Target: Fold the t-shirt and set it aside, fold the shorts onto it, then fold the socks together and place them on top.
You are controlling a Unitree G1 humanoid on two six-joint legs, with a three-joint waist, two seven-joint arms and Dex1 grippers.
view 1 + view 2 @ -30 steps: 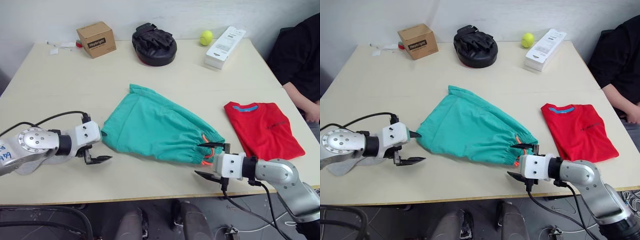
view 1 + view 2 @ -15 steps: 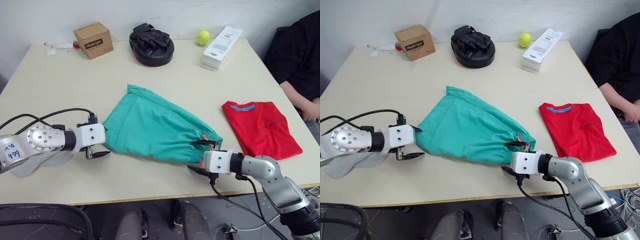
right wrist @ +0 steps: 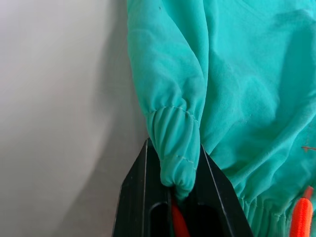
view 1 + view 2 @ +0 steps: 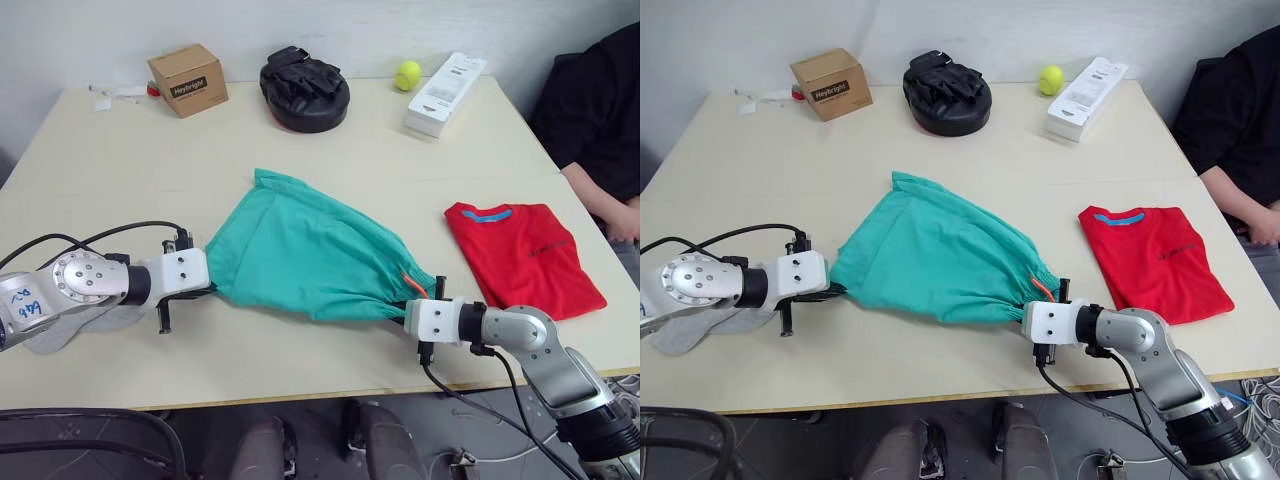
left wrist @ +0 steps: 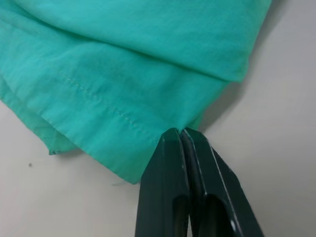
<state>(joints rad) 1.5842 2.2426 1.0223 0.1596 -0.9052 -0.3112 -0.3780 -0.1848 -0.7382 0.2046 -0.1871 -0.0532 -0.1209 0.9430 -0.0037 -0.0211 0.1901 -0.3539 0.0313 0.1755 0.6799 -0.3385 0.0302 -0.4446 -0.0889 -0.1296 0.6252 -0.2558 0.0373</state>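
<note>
Both grippers have a grip on the shorts, which lie spread across the middle of the table toward its front edge. The left gripper is pinched tight on a hem corner, and the right gripper is clamped on the gathered waistband right by the orange drawstring. The t-shirt sits folded near the table's right edge, well apart from the shorts. A grey sock peeks out under the left arm by the front left corner
</note>
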